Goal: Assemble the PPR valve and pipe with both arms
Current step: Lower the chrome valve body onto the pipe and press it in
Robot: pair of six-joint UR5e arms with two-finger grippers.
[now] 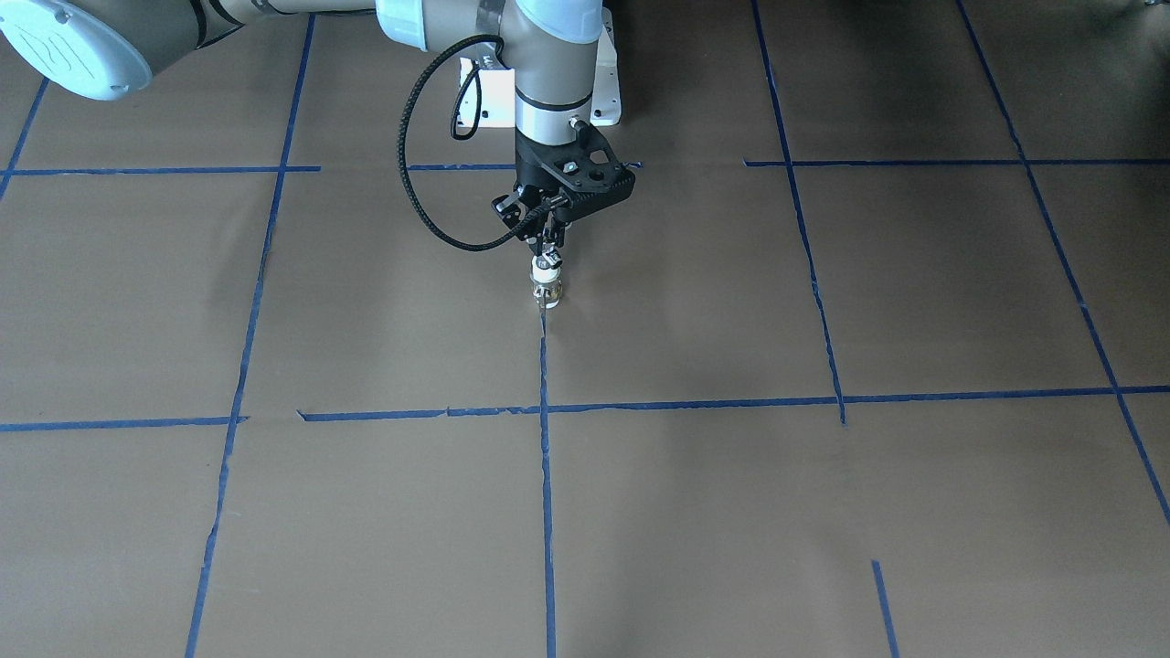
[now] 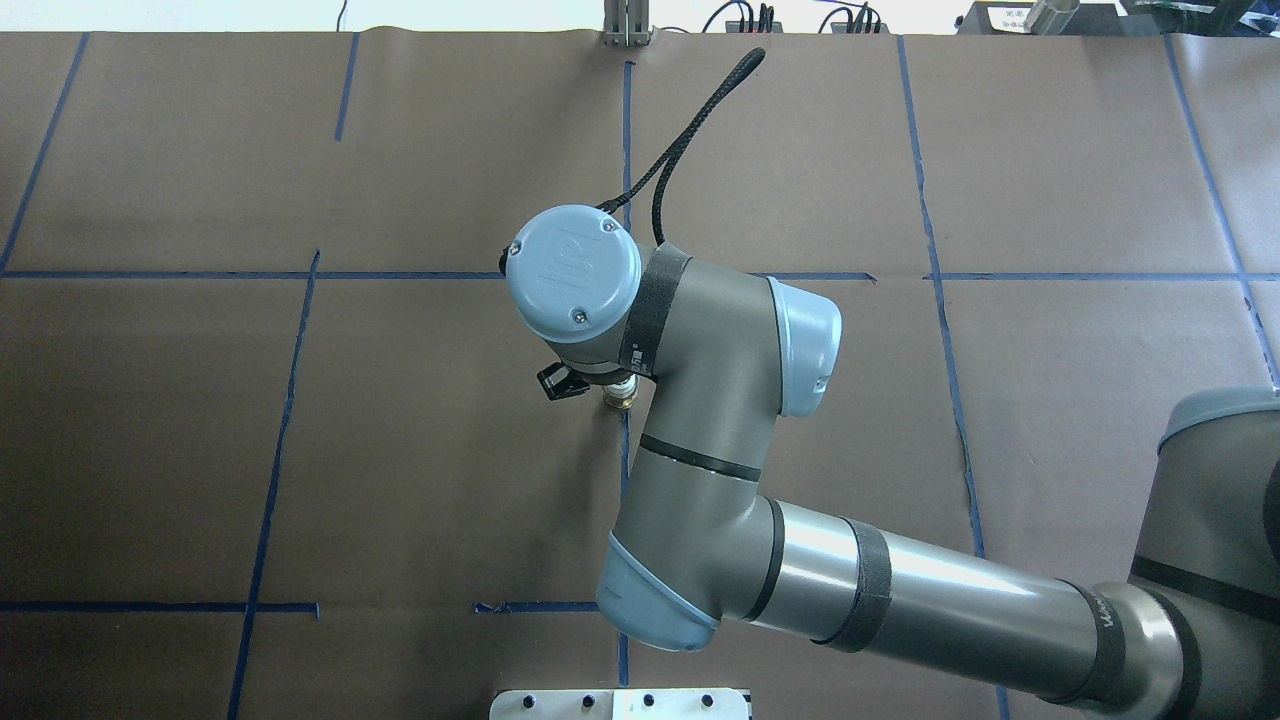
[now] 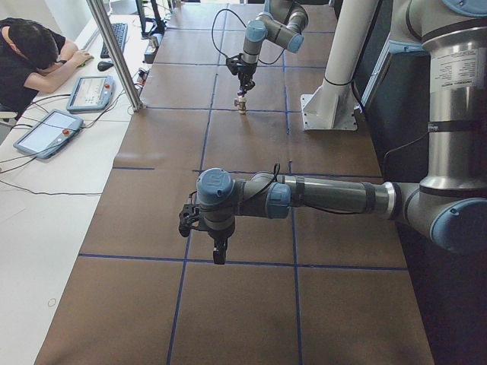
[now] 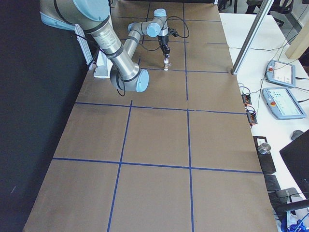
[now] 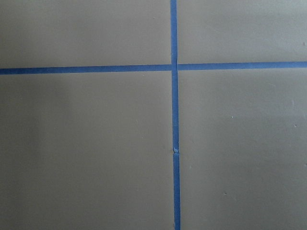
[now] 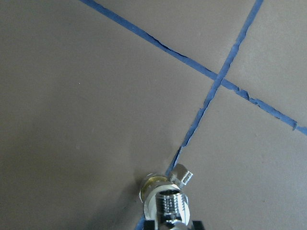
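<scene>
My right arm (image 2: pixel 900 580) reaches in from the right of the overhead view. Its black gripper (image 1: pixel 547 247) points straight down and is shut on the top of a small valve (image 1: pixel 547 281) of white plastic, chrome and brass, which it holds upright above the brown table. The right wrist view shows the valve's threaded metal end (image 6: pixel 168 203) between my fingertips. In the overhead view only the valve's edge (image 2: pixel 620 398) shows under the wrist. My left gripper (image 3: pixel 218 249) hangs over the table, far from the valve (image 3: pixel 243 103); I cannot tell if it is open. No separate pipe shows.
The brown table cover carries a blue tape grid (image 5: pixel 173 67). The white pedestal base (image 3: pixel 327 114) stands behind the valve. A metal post (image 3: pixel 114 53) rises at the table's far edge. An operator (image 3: pixel 30 53) and teach pendants (image 4: pixel 282 101) are beside the table.
</scene>
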